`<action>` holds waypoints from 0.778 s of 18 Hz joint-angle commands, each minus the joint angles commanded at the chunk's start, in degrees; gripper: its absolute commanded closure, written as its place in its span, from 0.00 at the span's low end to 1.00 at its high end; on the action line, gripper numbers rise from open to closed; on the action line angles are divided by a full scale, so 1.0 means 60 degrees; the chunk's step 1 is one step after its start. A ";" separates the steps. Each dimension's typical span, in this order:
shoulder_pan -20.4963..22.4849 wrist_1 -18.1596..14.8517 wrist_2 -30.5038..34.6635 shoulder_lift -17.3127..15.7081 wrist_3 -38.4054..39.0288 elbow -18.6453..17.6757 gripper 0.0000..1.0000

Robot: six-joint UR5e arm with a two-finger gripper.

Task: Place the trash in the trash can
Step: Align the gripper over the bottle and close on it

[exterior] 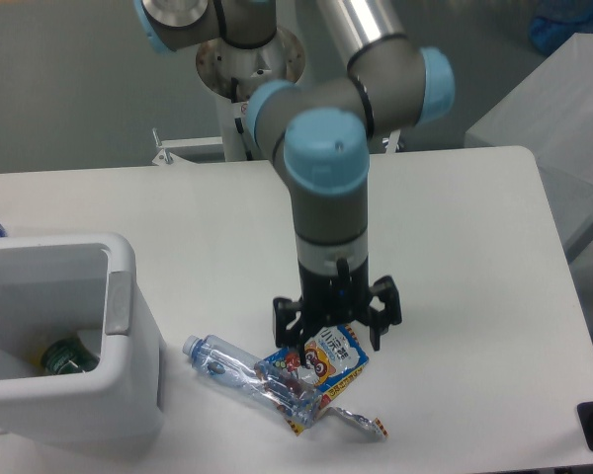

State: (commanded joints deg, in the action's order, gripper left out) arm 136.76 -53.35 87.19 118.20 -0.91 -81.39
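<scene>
End effector is spread wide, empty, sitting right over the top edge of the packet. Packet lies on the tabletop, overlapping the bottle, foil just beside; bin is off to the side. Packet's probably feather-light, floppy and slick, so I'd pinch across its raised upper edge, not the flat middle.

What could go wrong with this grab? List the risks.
1. The snack packet lies partly under the crushed bottle, so the open pincer may pinch both or slip off the flat packet.
2. Dragging the packet could knock the foil wrapper toward the table's near edge.
3. The trash can stands close; a low swing could hit its rim.
</scene>
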 joint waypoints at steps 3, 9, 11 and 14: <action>-0.0015 0.0145 0.0015 0.0410 0.1567 0.0014 0.00; -0.0307 0.0337 0.0409 0.1303 0.3004 0.0467 0.00; -0.0526 0.0337 0.1080 0.1743 0.3664 0.0833 0.00; -0.0864 0.0410 0.1494 0.2081 0.3930 0.0762 0.00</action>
State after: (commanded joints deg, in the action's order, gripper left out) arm 131.58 -50.89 96.15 130.69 22.67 -76.81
